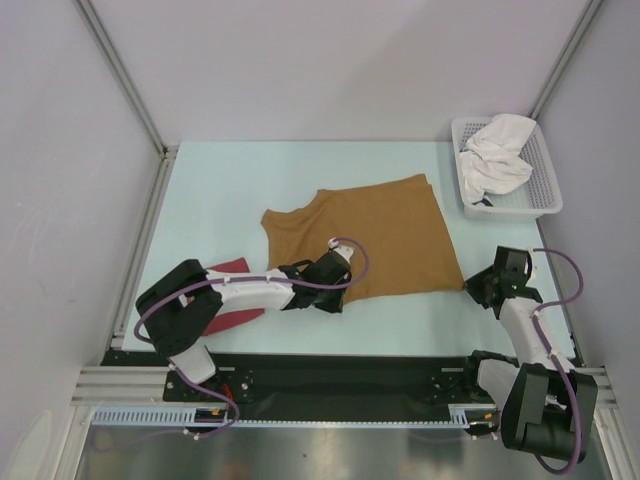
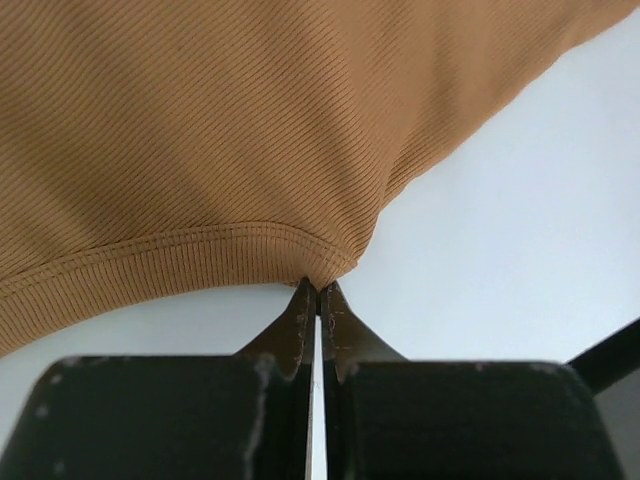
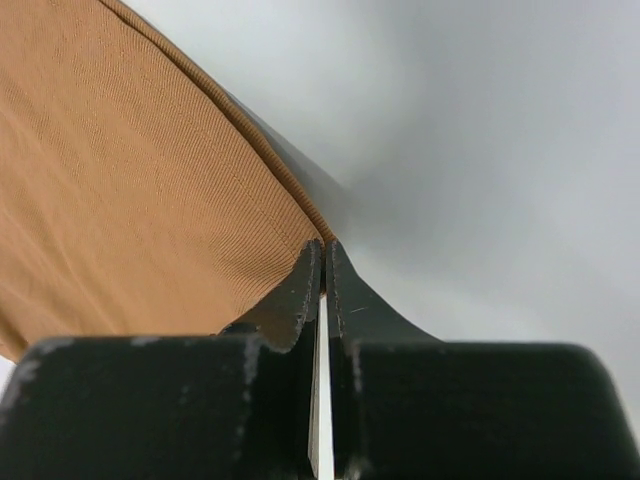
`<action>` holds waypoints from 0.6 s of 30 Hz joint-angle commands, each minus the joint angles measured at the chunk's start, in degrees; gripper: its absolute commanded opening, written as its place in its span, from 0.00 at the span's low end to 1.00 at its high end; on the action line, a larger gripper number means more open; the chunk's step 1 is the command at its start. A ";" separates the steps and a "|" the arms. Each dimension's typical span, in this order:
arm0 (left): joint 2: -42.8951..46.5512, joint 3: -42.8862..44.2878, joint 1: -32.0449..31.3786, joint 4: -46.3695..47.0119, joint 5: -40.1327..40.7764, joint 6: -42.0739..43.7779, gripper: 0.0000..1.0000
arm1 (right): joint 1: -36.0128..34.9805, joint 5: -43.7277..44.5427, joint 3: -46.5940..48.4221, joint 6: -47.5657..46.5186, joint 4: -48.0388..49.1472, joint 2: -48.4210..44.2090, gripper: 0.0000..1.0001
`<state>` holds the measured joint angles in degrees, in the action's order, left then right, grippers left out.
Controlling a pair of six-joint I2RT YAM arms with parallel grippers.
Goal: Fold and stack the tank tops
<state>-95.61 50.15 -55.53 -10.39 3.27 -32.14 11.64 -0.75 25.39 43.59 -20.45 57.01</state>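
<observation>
A: Top external view: where's the tan-brown ribbed cloth tank top (image 1: 385,235)?
B: Flat on the pale bench (image 1: 230,180); the left tool (image 2: 318,288), arm stretched low, is closed on its hem, and the right tool (image 3: 323,245), elbow bent, is closed on its edge.

White mesh basket (image 1: 543,172) at far right; crumpled white cloth (image 1: 497,155) inside.

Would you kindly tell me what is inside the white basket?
A crumpled white cloth fills the basket; anything beneath it is hidden.
</observation>
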 commanded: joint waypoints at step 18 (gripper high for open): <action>12.47 -7.26 -2.92 -1.66 -4.49 -6.71 0.00 | 2.51 4.89 4.05 -4.83 -7.41 -1.64 0.00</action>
<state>-84.66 43.13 -57.91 -11.33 0.67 -37.58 13.58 3.64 26.48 40.18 -27.38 55.29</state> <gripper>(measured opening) 0.011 0.017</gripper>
